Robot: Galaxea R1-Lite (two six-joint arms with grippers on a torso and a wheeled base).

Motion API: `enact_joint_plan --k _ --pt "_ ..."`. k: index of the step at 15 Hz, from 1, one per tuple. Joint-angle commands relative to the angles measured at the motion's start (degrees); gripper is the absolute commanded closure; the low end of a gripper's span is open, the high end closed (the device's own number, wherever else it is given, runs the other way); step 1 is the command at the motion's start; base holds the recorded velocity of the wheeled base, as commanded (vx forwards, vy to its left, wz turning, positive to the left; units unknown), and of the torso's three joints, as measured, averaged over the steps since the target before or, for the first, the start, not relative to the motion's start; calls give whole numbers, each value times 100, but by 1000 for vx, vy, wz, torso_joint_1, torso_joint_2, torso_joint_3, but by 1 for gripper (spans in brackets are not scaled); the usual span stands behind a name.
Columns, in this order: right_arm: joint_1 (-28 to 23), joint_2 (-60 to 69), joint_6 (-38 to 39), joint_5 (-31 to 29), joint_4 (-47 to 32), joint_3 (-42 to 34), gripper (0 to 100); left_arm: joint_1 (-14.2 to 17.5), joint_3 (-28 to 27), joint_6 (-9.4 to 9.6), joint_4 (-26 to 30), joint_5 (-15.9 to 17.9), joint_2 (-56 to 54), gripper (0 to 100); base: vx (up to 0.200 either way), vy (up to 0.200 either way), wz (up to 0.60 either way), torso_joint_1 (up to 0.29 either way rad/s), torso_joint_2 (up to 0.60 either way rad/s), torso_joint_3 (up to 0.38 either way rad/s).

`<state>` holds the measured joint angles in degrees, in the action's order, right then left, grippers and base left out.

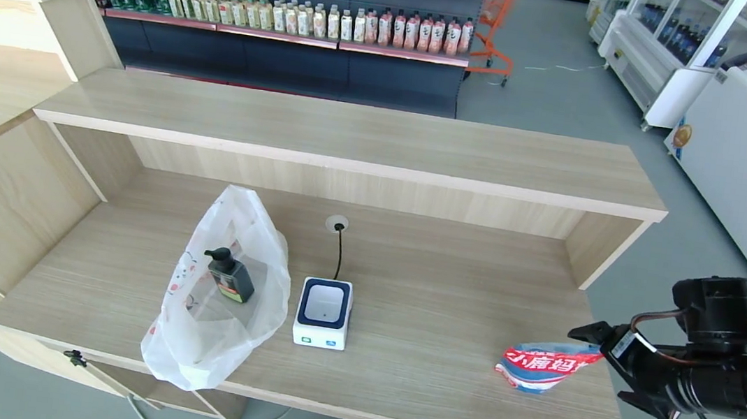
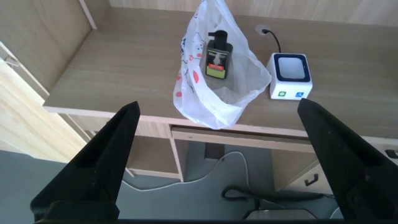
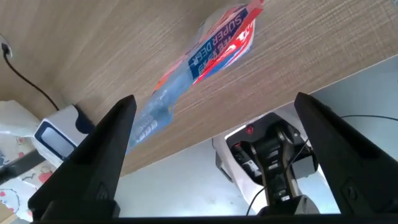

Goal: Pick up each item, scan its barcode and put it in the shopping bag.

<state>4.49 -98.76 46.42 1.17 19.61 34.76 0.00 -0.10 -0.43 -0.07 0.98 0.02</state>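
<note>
The right hand [image 1: 609, 363] is spread above one end of the pouch [image 1: 542, 366], which lies on the counter [image 1: 434, 294]. At its 9 o'clock stands the scanner [image 1: 323, 313], then the bag [image 1: 190, 336] holding a bottle [image 1: 230, 276]. The left hand [image 2: 219, 104] is spread wide before the counter.

shop, drink shelves [image 1: 283, 13], checkout counter [image 1: 405, 297]

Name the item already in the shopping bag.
The dark pump bottle, inside the white bag; the red-and-blue pouch lies outside on the counter.
</note>
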Motion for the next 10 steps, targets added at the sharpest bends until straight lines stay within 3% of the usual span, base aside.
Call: enact_joint_plan --k 1,5,10 --pt "26 -601 -28 -3 201 66 0 0 1 -1 -1 -1 -2 0 0 0 0 0 0 0" --pt "88 -1366 -494 -3 974 119 0 0 1 -1 -1 -1 -2 0 0 0 0 0 0 0" --pt "255 -2095 -1004 -12 1053 690 0 0 1 -1 -1 -1 -2 0 0 0 0 0 0 0"
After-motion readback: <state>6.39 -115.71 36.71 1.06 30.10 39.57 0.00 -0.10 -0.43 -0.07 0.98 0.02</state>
